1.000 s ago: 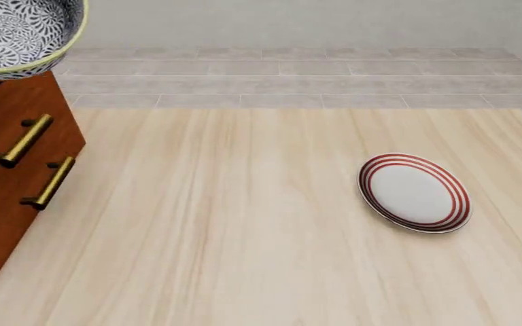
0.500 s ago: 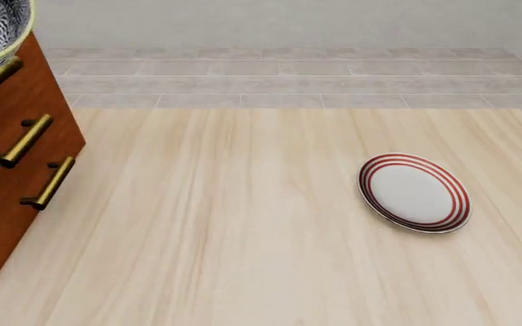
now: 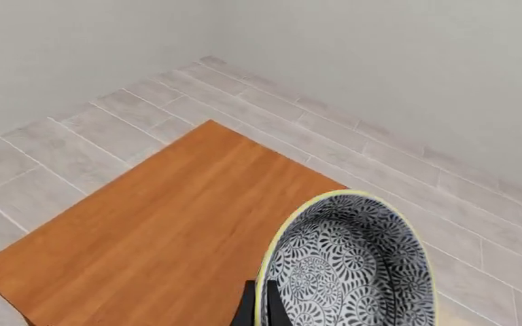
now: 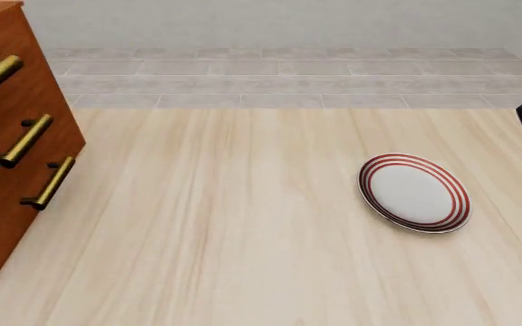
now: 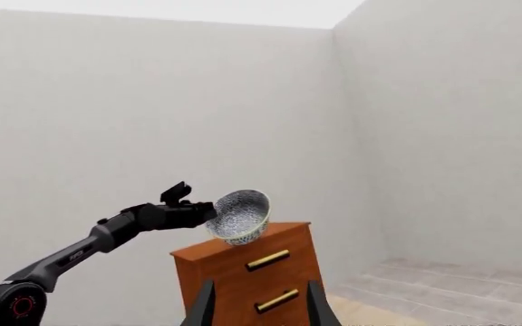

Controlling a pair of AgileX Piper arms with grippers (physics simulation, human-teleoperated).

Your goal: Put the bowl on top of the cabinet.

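The left arm (image 5: 89, 244) is a slim, dark grey to black chain of rounded links, with a fat round base joint at about eight o'clock carrying a small red ring mark. The right gripper (image 5: 259, 305) shows two dark, tapering fingers (image 5: 202, 309).

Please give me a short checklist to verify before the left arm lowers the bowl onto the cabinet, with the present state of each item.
1. Left gripper pinches the rim of the bowl: ok, its fingers sit on both sides of the rim.
2. Bowl held above the cabinet, not yet resting: ok, the right wrist view shows it raised and tilted.
3. Bowl fully over the cabinet top: not ok, part hangs past the edge.
4. Cabinet top bare under the bowl: ok.
5. Right gripper away from the cabinet: ok, open and holding nothing.
6. Plate out of the way: ok, on the table, far off.
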